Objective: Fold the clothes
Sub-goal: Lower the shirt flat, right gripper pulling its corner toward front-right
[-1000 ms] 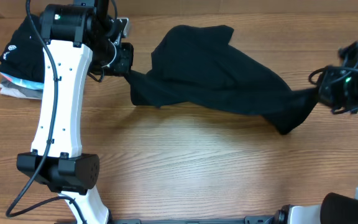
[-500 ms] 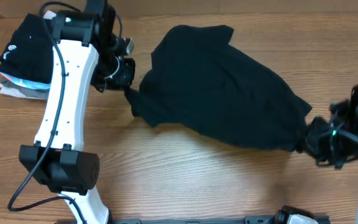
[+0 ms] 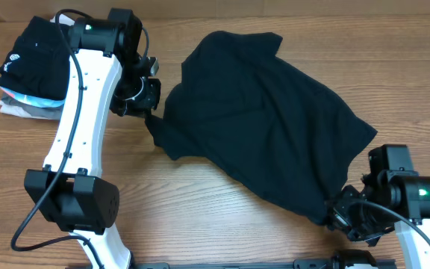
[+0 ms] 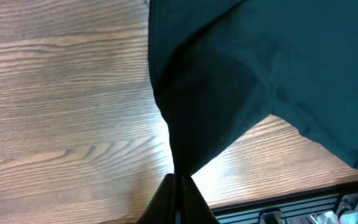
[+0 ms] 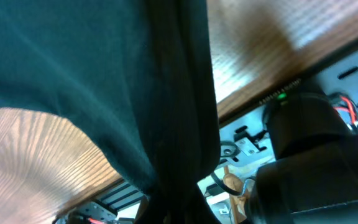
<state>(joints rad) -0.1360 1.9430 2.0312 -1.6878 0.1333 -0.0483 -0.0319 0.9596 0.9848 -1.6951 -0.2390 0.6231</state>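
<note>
black shirt [image 3: 267,119] is being held stretched across the wooden table [image 3: 222,217]; one end is being pinched in the closed left gripper [image 3: 151,118], the opposite end in the closed right gripper [image 3: 337,214].

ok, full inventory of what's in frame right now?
black shirt: one, black, lying crumpled across the middle of the table, pinched at two ends
logo garment: one, black with a round white logo, folded, far left corner, on top of a stack
folded garments: count unclear, grey and white, under the logo garment
table: one, brown wood grain, under everything
left arm: one, white with black joints, left side
right arm: one, black at the wrist, near right corner
left gripper: one, black, shut on the shirt's left end
right gripper: one, black, shut on the shirt's near right corner
</note>
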